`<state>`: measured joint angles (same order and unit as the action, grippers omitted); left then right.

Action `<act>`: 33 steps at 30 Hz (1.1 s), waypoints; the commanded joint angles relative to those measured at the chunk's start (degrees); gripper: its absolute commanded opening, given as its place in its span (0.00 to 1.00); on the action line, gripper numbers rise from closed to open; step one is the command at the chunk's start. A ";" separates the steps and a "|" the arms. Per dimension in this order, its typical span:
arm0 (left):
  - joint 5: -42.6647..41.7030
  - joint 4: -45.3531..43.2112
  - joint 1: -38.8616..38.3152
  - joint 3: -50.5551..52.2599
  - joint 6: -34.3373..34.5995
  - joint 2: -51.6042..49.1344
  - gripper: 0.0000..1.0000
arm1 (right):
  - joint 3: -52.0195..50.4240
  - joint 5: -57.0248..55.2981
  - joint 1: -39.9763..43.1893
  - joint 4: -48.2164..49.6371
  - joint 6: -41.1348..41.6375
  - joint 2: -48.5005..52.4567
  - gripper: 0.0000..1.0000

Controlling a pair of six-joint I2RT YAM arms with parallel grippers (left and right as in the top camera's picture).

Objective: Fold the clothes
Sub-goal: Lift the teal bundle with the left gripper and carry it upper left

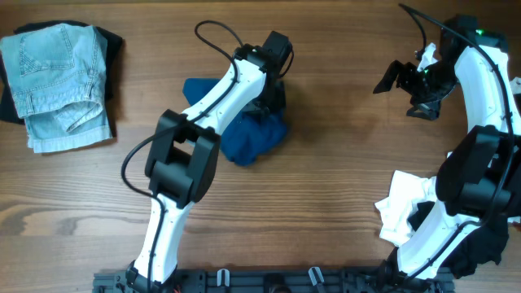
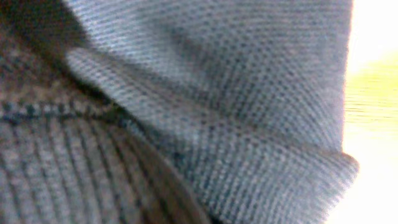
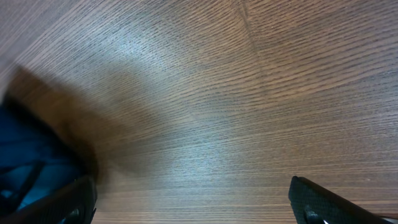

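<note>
At far left the folded denim (image 1: 61, 81) lay finished on the bench (image 1: 342, 163). At centre the dark blue shirt (image 1: 252, 138) sat crumpled, with the left tool (image 1: 273, 98) clenched on its cloth, seemingly gathering it for spreading. The right tool (image 1: 396, 79) hung released, well apart; next it would need an opposite edge.

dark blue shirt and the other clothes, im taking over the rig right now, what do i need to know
Left claw: shut, buried in the dark blue shirt, apparently pinching it.
Right claw: open, empty, above bare table.
Shirt: crumpled heap mid-table, unfolded.
Pale denim piece: folded, far-left corner, atop a dark garment.
White piece and black piece: heaped by the right arm's base, unfolded.
Left to do: flatten and fold the shirt, then the white and black pieces.
</note>
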<state>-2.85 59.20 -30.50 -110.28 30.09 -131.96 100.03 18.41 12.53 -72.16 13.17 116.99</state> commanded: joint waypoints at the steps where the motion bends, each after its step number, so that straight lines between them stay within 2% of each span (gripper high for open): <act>1: 1.44 -1.05 -0.44 -0.11 0.87 9.64 0.04 | 1.16 1.18 -0.13 0.26 -0.94 -0.96 1.00; 8: 9.68 -1.07 -0.52 -0.11 2.36 18.12 0.04 | 1.16 1.18 -0.15 0.20 -0.92 -0.96 1.00; 13: 15.06 -0.20 -0.52 -0.11 5.35 20.57 0.04 | 1.16 1.20 -0.15 -0.24 -0.94 -0.96 1.00; 22: 25.75 1.57 -0.50 -0.11 5.38 29.88 0.04 | 1.16 1.20 -0.46 -0.55 -0.94 -0.96 1.00; 28: 36.74 8.74 0.55 -0.11 10.19 39.87 0.04 | 1.16 1.20 -1.16 -1.03 -0.94 -0.96 1.00; 33: 37.86 18.27 6.82 -0.11 16.11 43.71 0.04 | 1.16 1.20 -2.64 -1.49 -0.94 -0.96 1.00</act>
<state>29.91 74.26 -27.83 -109.97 40.66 -89.62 100.03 18.41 11.14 -73.30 13.17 116.99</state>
